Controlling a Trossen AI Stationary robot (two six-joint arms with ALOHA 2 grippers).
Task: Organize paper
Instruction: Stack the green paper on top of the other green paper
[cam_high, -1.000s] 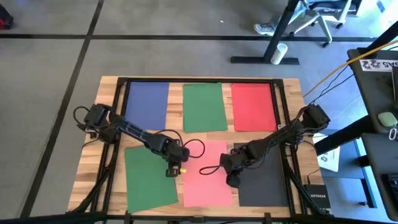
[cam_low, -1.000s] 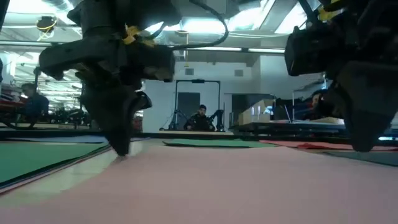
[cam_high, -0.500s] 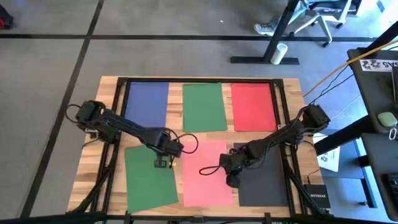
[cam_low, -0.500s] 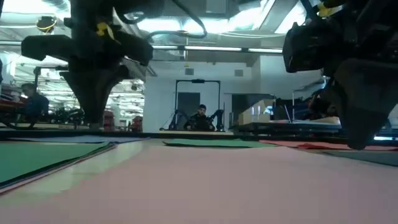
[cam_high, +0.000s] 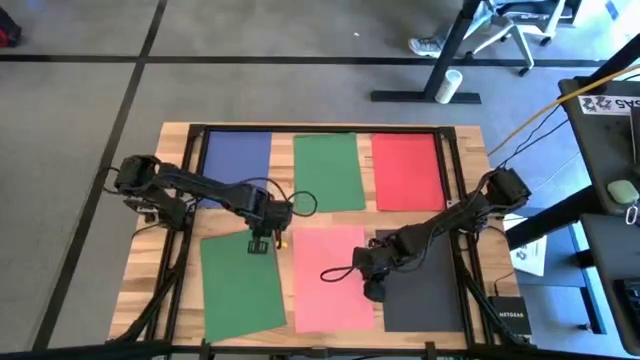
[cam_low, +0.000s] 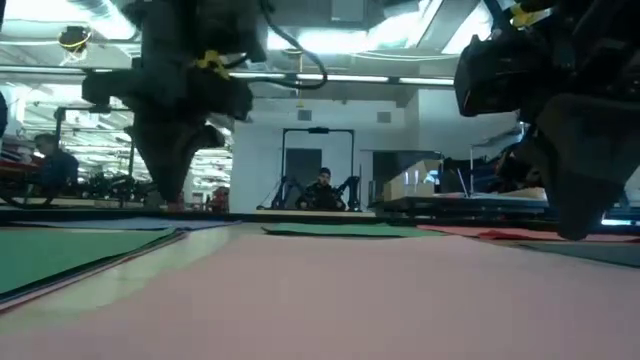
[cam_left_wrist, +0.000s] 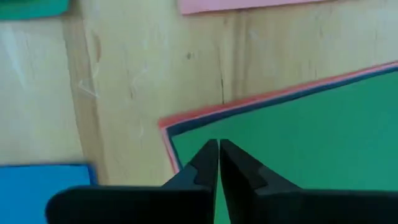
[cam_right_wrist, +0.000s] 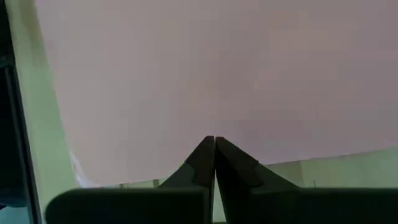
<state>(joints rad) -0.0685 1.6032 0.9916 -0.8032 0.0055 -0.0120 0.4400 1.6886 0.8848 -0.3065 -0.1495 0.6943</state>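
Note:
Six sheets of paper lie flat on the wooden table: blue (cam_high: 237, 165), green (cam_high: 328, 170) and red (cam_high: 407, 170) along the far side, and a tilted green one (cam_high: 240, 285), salmon pink (cam_high: 330, 280) and dark grey (cam_high: 425, 295) along the near side. The tilted green sheet (cam_left_wrist: 298, 130) lies on top of a dark and a red sheet whose edges show. My left gripper (cam_high: 260, 243) is shut over its far right corner. My right gripper (cam_high: 375, 290) is shut over the pink sheet's right edge (cam_right_wrist: 205, 74). My left gripper points down with shut fingers at the tilted green sheet's far right corner (cam_left_wrist: 186, 140); I cannot tell whether the tips touch it. My right gripper points down with shut fingers at the pink sheet near its right edge (cam_right_wrist: 214, 127); the tips hide the spot, so touch cannot be told.
A black metal frame (cam_high: 455, 180) borders the table top. Cables (cam_high: 335, 272) trail from both wrists over the sheets. Bare wood (cam_left_wrist: 137, 68) shows between the sheets. A person (cam_low: 322, 190) sits far behind the table.
My left gripper, still shut, has left the pink sheet's left edge and gone toward the table's left and far edges, ending over the tilted green sheet's far right corner.

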